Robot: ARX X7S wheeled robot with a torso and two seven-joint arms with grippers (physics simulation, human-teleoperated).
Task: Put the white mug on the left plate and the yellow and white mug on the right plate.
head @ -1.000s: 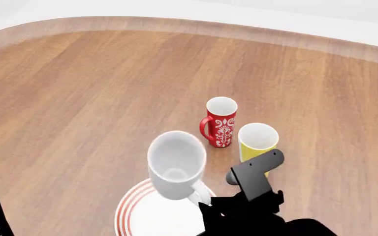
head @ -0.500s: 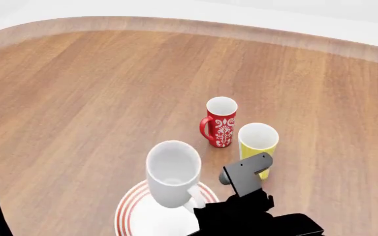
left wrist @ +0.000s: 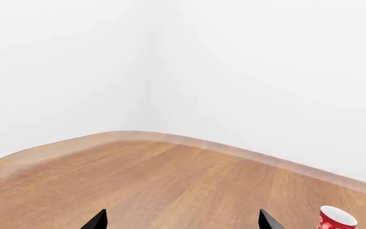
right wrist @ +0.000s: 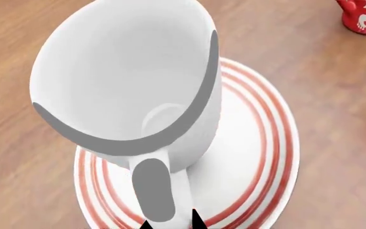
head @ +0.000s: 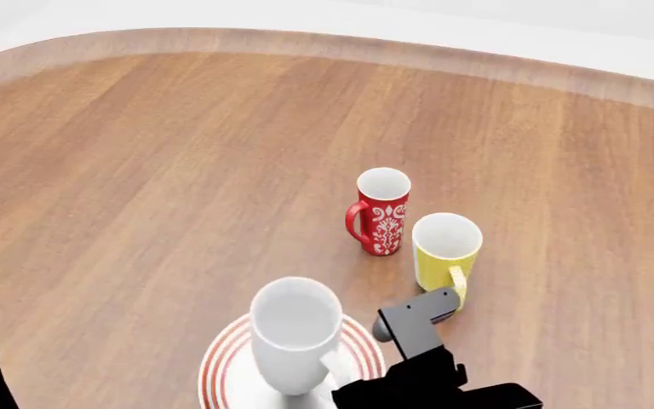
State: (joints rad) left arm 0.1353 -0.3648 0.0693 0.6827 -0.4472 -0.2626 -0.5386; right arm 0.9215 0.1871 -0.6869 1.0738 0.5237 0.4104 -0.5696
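White mug (head: pixel 294 345) lowered onto left plate (head: pixel 220 367), wooden table (head: pixel 168 170), white walls (left wrist: pixel 247 71)

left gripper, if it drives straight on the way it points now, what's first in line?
Way looks free: the left gripper points over bare table toward the far edge and wall. The red mug sits off to one side, though depth is unclear.

A red mug with a white floral pattern (head: pixel 381 211) is standing upright on the wooden table (head: pixel 146 170), its handle pointing toward the left of the head view and its white inside showing through the open mouth. The table's light, rounded edge is curving along the far side, and plain white walls (left wrist: pixel 247 71) are meeting in a corner beyond it.
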